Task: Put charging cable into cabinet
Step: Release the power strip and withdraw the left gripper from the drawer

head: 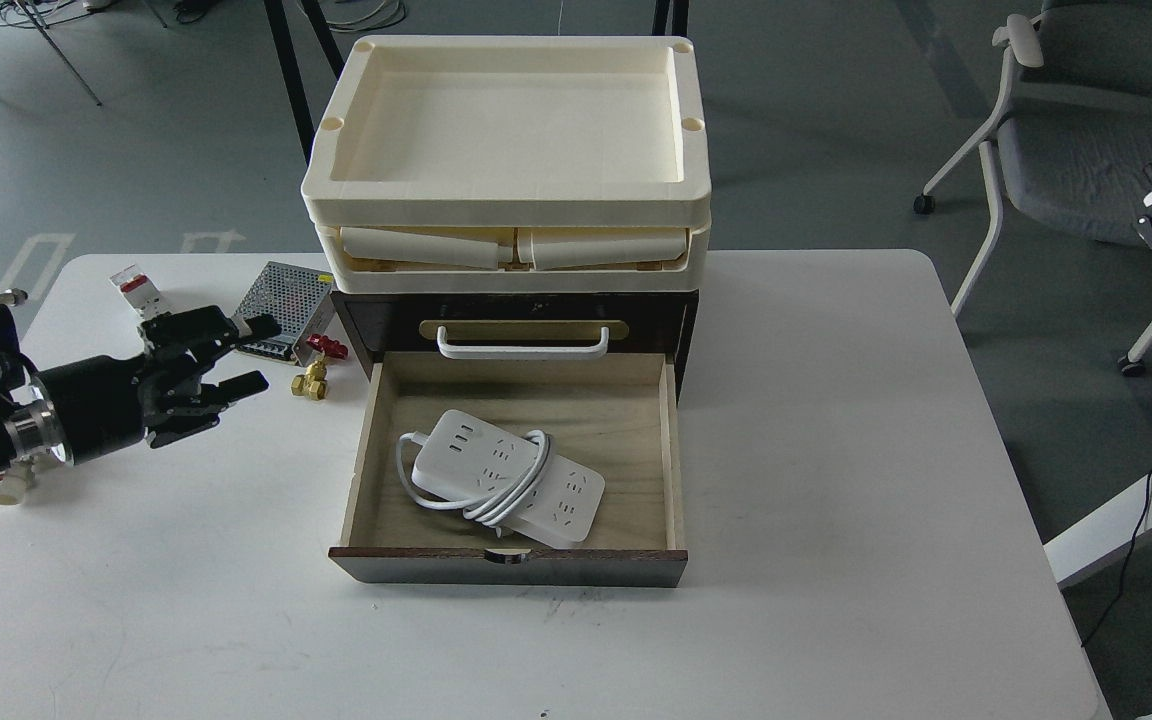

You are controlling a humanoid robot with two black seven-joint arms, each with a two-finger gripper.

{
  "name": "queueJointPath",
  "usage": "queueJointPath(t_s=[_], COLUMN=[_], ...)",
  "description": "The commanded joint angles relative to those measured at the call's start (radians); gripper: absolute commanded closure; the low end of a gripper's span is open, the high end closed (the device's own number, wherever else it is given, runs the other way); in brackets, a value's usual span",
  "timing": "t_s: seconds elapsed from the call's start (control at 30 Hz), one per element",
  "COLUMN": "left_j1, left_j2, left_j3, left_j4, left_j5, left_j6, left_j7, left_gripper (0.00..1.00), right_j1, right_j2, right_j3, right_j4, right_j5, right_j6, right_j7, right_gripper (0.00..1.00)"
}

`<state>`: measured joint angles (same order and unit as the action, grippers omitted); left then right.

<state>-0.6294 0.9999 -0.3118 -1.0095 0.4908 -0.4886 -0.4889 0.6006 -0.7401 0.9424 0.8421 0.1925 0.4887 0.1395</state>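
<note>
A white charging cable (508, 474), a flat rectangular power strip with ports and socket holes on its top face, is laid flat and slantwise on the floor of an open drawer. Its thick white cord is looped around its middle. The drawer is pulled out from a dark brown cabinet (376, 325); pale wood is seen inside, and a white bar handle is fixed above.
</note>
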Motion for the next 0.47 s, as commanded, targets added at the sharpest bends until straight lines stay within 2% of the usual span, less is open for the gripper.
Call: queueJointPath(t_s=[0.0,0.07,0.17,0.27,0.43], left_j1=[-0.012,-0.021,-0.062,-0.078,-0.081], left_j2=[-0.015,-0.065,-0.148,-0.175,-0.208], left_j3=[-0.145,-0.237,-0.300,-0.306,-0.296], left_j4=[0.225,0.346,0.462,0.486,0.479], left_j5=[-0.124,-0.135,-0.135,-0.135,-0.132], left_j6=[0.000,0.000,0.000,0.000,0.000], left_j7=[0.000,0.000,0.000,0.000,0.000], left_gripper=[0.08,0.08,0.07,0.07,0.06], right_j1=[-0.019,-0.022,-0.024,-0.025,-0.025], right_j2=[0.001,0.008,0.021,0.027,0.033], right_j3=[0.001,0.006,0.009,0.012,0.050], right_j4=[0.152,0.169,0.163,0.160,0.141], right_j5=[-0.002,-0.001,-0.001,-0.001,0.001], right_j6=[0.000,0.000,0.000,0.000,0.000], right_j7=[0.000,0.000,0.002,0.015,0.098], right_gripper=[0.00,0.00,0.00,0.00,0.00])
